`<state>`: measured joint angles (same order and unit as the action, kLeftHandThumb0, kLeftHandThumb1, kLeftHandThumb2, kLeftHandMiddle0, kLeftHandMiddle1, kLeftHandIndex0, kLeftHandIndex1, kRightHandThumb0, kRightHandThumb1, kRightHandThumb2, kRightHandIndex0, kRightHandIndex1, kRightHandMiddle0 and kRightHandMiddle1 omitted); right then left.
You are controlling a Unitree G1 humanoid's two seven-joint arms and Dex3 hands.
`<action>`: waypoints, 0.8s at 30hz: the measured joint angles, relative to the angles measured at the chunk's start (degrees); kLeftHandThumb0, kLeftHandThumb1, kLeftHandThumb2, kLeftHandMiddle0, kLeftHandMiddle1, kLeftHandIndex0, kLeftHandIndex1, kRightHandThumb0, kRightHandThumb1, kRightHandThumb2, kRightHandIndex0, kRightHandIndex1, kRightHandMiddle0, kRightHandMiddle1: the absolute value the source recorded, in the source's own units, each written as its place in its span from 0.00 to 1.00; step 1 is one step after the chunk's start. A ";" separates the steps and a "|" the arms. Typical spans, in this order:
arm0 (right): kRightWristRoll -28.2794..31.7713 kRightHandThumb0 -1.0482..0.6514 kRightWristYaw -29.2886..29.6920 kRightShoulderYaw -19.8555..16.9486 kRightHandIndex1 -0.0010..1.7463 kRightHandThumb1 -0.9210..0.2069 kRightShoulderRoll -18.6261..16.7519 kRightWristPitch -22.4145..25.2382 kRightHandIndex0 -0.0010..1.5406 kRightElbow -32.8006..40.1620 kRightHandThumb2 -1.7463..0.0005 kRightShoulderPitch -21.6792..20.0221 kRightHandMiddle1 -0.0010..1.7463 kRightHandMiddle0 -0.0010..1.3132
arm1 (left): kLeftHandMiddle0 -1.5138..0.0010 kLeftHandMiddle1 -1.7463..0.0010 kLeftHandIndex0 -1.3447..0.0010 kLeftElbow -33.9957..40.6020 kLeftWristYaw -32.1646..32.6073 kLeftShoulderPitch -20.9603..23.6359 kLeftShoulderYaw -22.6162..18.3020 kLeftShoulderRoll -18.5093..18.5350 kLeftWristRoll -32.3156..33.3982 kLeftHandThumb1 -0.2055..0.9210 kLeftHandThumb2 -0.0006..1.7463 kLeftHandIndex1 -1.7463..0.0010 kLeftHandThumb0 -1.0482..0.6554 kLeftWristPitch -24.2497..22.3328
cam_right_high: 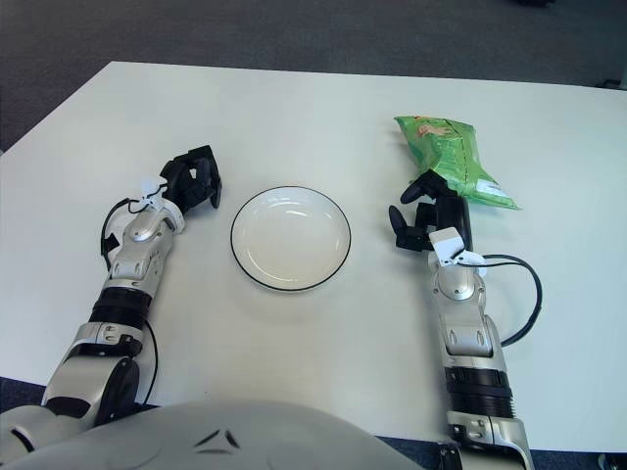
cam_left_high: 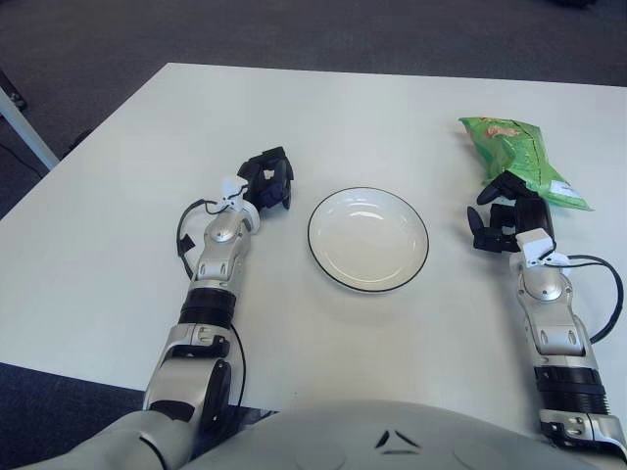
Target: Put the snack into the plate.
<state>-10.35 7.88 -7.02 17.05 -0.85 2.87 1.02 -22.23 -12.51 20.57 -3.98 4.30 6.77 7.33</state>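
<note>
Right of the plate, just beyond the right hand, the green snack bag is seen lying ungrasped; the fingers are spread at its near end. A closing grasp is judged next. Left of the plate, the left hand is curled, empty

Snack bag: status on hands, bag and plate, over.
Right hand open at the snack bag's near end, no grip yet. Left hand idle left of plate. Plate holds nothing; path unobstructed.

No text can be read anywhere (the green snack bag shows only indistinct print).
</note>
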 measured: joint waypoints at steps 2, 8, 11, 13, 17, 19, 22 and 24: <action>0.13 0.34 -0.02 -0.02 1.00 0.49 -0.01 0.00 0.79 0.00 0.28 0.00 1.00 0.44 | 0.14 0.00 0.29 0.00 0.00 0.00 0.00 0.00 0.00 0.82 0.52 0.00 0.39 -0.05; 0.30 0.34 -0.04 -0.07 1.00 0.49 -0.02 0.01 0.79 -0.01 0.28 0.00 1.00 0.44 | 0.14 0.00 0.29 0.05 0.00 -0.02 0.00 0.00 0.00 0.82 0.52 0.00 0.39 -0.11; 0.36 0.34 -0.04 -0.08 1.00 0.49 -0.03 0.02 0.79 -0.01 0.28 0.00 1.00 0.44 | 0.14 0.00 0.30 0.06 0.00 -0.03 0.00 0.00 0.00 0.83 0.52 0.00 0.39 -0.11; 0.37 0.34 -0.04 -0.09 1.00 0.49 -0.03 0.02 0.79 -0.01 0.28 0.00 1.00 0.44 | 0.14 0.00 0.30 0.06 0.00 -0.03 0.00 0.01 0.00 0.83 0.52 0.00 0.38 -0.11; 0.37 0.34 -0.04 -0.11 1.00 0.49 -0.03 0.01 0.79 -0.01 0.28 0.01 1.00 0.44 | 0.14 0.00 0.30 0.10 -0.06 -0.05 0.02 0.01 0.00 0.83 0.52 0.00 0.38 -0.11; 0.38 0.34 -0.12 -0.14 1.00 0.49 -0.03 0.00 0.79 -0.01 0.28 0.01 1.00 0.44 | 0.15 0.00 0.30 0.18 -0.10 -0.08 0.04 0.03 0.00 0.83 0.52 0.00 0.38 -0.11; 0.40 0.34 -0.25 -0.17 1.00 0.49 -0.03 -0.03 0.79 -0.01 0.28 0.02 1.00 0.44 | 0.15 0.00 0.30 0.24 -0.12 -0.11 0.12 0.07 -0.02 0.84 0.52 0.00 0.38 -0.11; 0.40 0.34 -0.33 -0.19 1.00 0.49 -0.03 -0.05 0.79 -0.01 0.28 0.02 1.00 0.44 | 0.15 0.00 0.31 0.27 -0.12 -0.13 0.17 0.08 -0.03 0.84 0.52 0.00 0.38 -0.11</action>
<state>-9.95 7.54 -7.21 17.02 -0.89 2.86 1.04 -21.97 -12.63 20.45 -3.81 4.38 6.74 7.22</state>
